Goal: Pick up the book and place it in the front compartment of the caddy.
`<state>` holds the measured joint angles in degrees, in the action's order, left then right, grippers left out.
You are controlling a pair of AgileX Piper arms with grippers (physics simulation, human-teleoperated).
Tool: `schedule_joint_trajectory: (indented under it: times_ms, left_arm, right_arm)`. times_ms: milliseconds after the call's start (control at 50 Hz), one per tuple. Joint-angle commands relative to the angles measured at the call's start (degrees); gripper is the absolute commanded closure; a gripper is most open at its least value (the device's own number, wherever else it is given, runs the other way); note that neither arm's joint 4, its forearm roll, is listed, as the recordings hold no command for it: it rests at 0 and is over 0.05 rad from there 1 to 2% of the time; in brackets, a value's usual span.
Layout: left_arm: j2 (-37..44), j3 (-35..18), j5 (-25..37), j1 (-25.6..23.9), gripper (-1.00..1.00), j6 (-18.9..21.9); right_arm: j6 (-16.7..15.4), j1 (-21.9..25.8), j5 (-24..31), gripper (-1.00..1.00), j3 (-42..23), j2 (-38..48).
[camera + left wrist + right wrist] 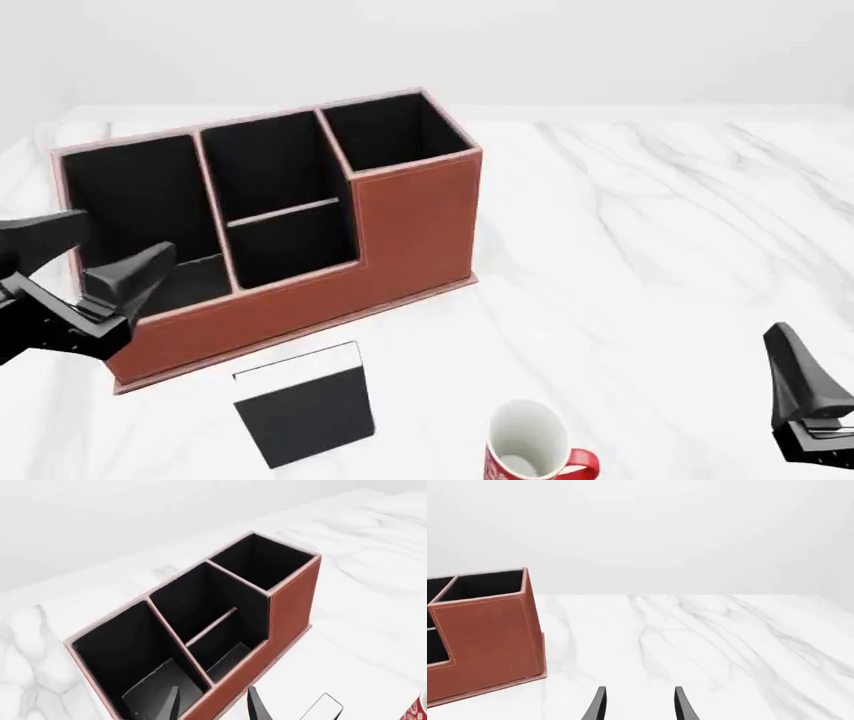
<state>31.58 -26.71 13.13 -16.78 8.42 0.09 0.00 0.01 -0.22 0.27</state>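
Nearest us on the marble table (641,220) stand a red-and-white mug (530,452) and, just to its left, the book (304,404), standing upright with its white page edge at the top. We see all four black-lined pockets of the caddy holding nothing, the front compartment (274,177) included. Our left gripper (83,262) hovers over the wide end pocket (140,215), fingers apart and gripping nothing. Our right gripper (639,704) hangs low over bare marble well to the right, its fingers likewise spread.
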Motion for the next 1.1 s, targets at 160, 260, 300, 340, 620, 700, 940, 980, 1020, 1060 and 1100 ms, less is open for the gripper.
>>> schedule_joint_trajectory:
  times_ms: [160, 260, 300, 340, 620, 700, 940, 980, 1020, 1060, 1100]
  left_arm:
    - [9.44, -6.53, 6.67, -7.27, -1.0, 2.9]
    - [9.09, -7.85, 8.55, -9.15, -1.0, 1.88]
    - [10.21, -8.57, 9.88, -10.1, -1.0, 2.26]
    - [10.87, -9.02, 10.82, -11.17, -1.0, 2.86]
    - [10.53, -11.84, 16.57, -13.72, -1.0, 3.78]
    - [11.8, -11.19, 16.99, -14.67, -1.0, 4.35]
    - [14.48, -11.81, 18.71, -15.46, -1.0, 5.37]
    - [15.07, -12.13, 19.0, -15.65, -1.0, 5.71]
    - [15.26, -12.32, 19.04, -16.49, -1.0, 5.58]
    - [15.85, -12.32, 19.09, -16.89, -1.0, 5.73]
    - [15.49, -12.6, 19.51, -18.14, -1.0, 5.33]
  right_arm:
    - [0.01, 0.0, 0.16, -1.0, 0.02, -0.17]
    - [0.01, 0.0, 0.15, -1.0, 0.02, -0.17]
    - [0.0, 0.01, 0.16, -1.0, 0.02, -0.17]
    - [0.01, 0.0, 0.15, -1.0, 0.02, -0.17]
    - [0.0, -0.01, 0.15, -1.0, 0.02, -0.17]
    - [0.01, 0.0, 0.14, -1.0, 0.02, -0.17]
    - [0.01, 0.0, 0.15, -1.0, 0.02, -0.17]
    - [0.01, -0.01, 0.14, -1.0, 0.02, -0.17]
    - [0.0, 0.0, 0.15, -1.0, 0.02, -0.17]
    - [0.02, -0.01, 0.14, -1.0, 0.02, -0.17]
    - [0.0, 0.0, 0.15, -1.0, 0.02, -0.17]
